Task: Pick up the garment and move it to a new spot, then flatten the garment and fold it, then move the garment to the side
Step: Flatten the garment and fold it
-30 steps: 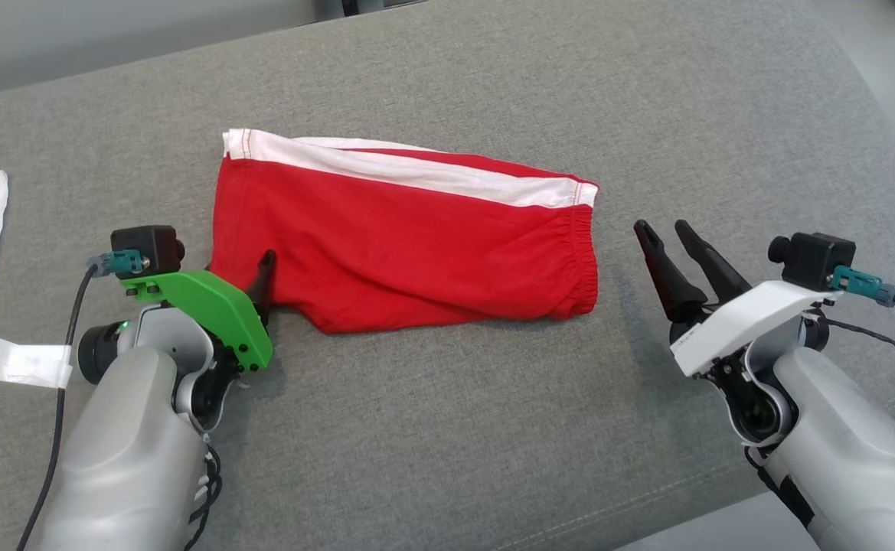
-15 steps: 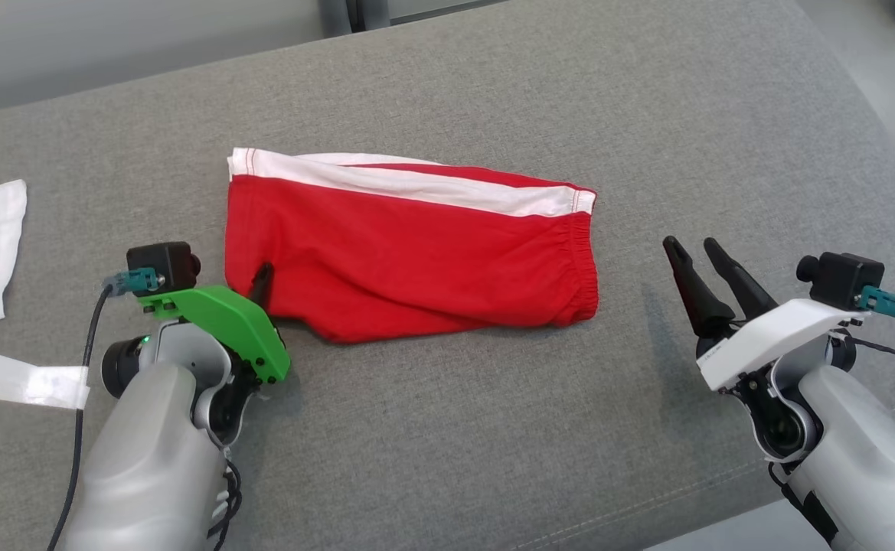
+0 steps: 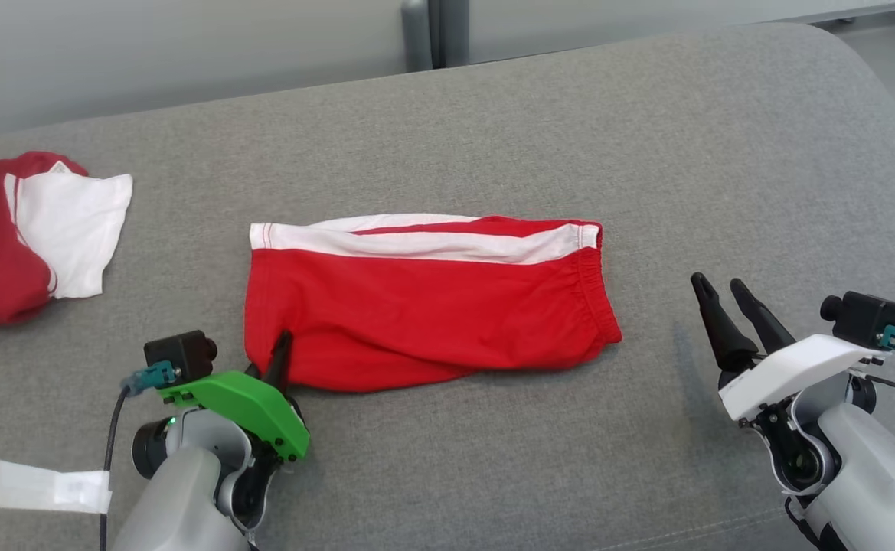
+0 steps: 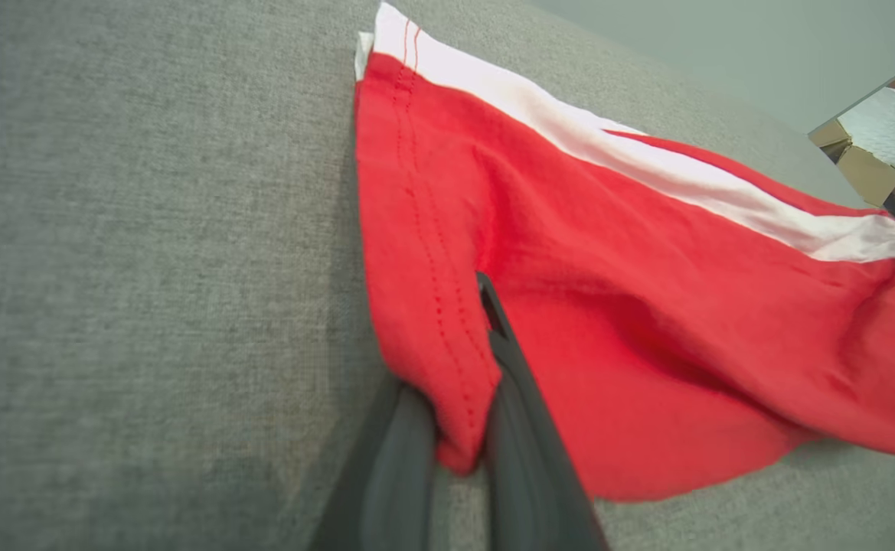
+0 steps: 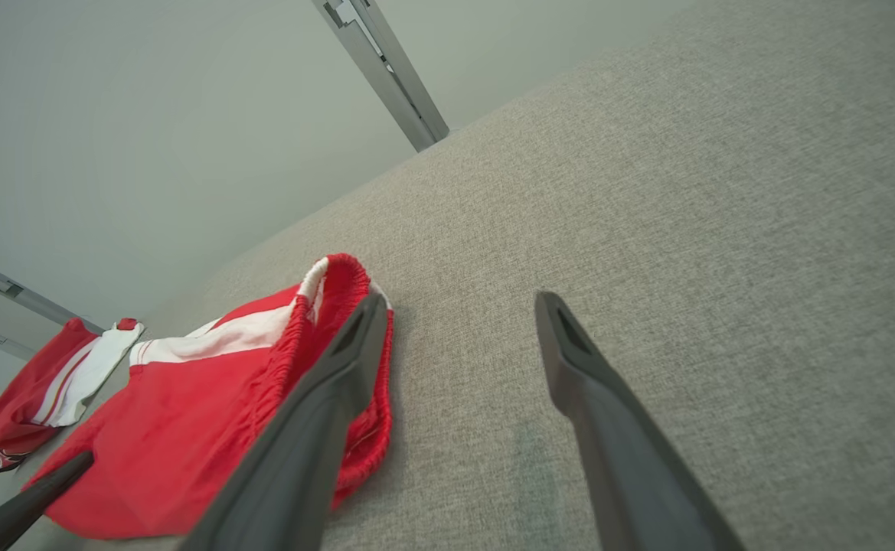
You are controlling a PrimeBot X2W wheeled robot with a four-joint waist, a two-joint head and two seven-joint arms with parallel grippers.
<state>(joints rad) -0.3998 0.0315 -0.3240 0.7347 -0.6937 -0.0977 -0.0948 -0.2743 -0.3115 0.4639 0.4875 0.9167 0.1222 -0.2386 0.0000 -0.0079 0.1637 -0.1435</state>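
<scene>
Two grippers: left gripper clamps the lower-left hem of the red garment lying mid-frame on grey cushion; right gripper gapes empty at lower right. White tag lower left, print unreadable.

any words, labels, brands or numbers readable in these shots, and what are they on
No text is legible.
On the white tape strip lying on the grey cushion: faint grey marks, too blurred to read.
On the red shorts: no print or label visible.
</scene>
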